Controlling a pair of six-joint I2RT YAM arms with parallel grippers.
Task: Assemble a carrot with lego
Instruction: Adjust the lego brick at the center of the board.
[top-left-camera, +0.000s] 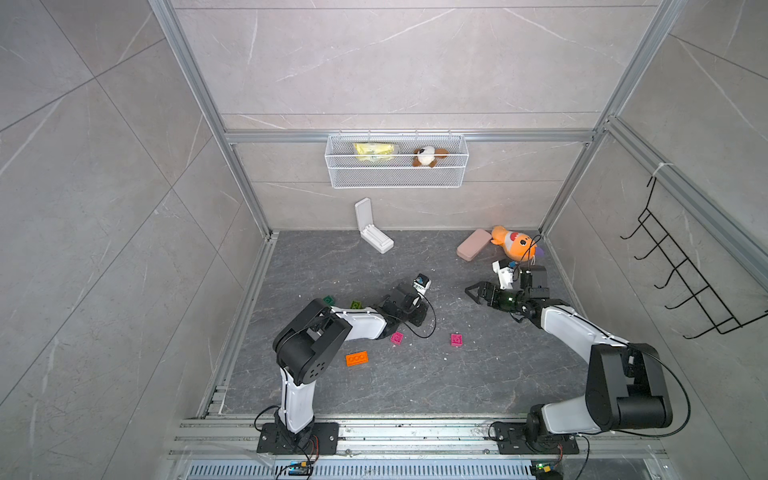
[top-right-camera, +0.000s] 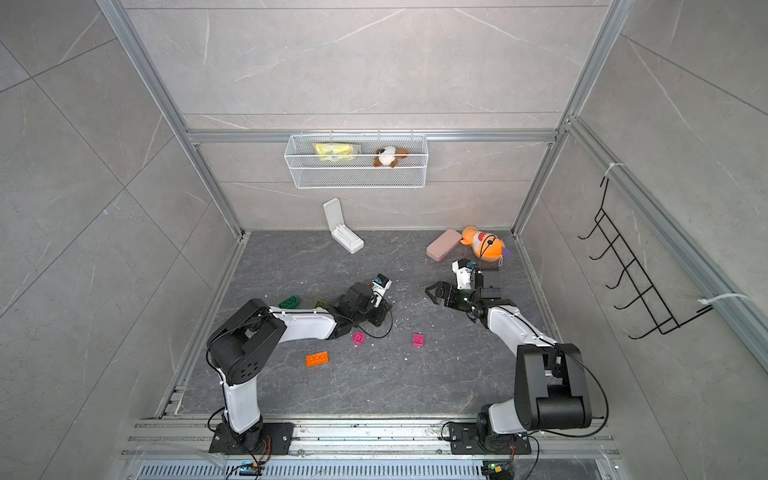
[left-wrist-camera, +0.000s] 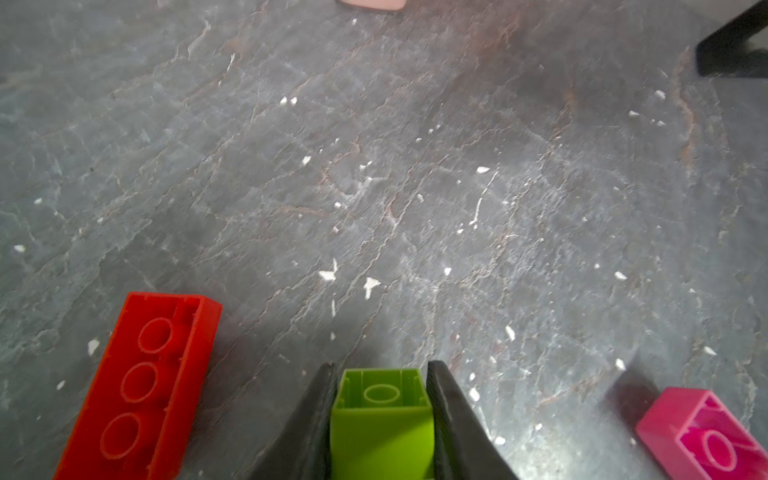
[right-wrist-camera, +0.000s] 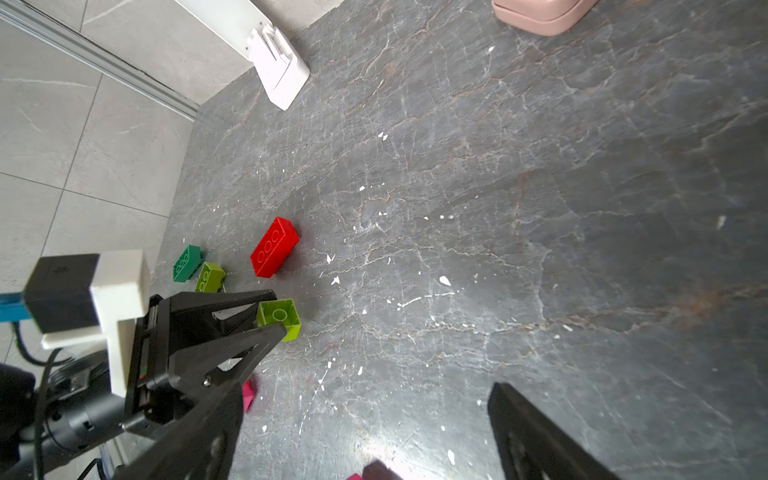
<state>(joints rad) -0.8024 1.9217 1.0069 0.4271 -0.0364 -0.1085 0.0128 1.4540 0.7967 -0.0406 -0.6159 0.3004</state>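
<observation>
Pinching lime square brick (left-wrist-camera: 381, 419) tight in left gripper (left-wrist-camera: 380, 368), low over dark table (left-wrist-camera: 374, 187) centre. Hanging right gripper (top-left-camera: 472, 295) spread wide, empty, between two and three o'clock from it in both top views. Spotting red brick (left-wrist-camera: 145, 386) lying just beside.

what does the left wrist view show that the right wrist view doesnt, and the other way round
Only the left wrist view: a pink brick nearly whole, hollow side showing; the right wrist view catches only slivers of pink. Only the right wrist view: the dark green brick, the lime oblong brick and the white hinged case. Both: the left claw shut on the lime square brick, the red brick beside it, and part of the pink case.
</observation>
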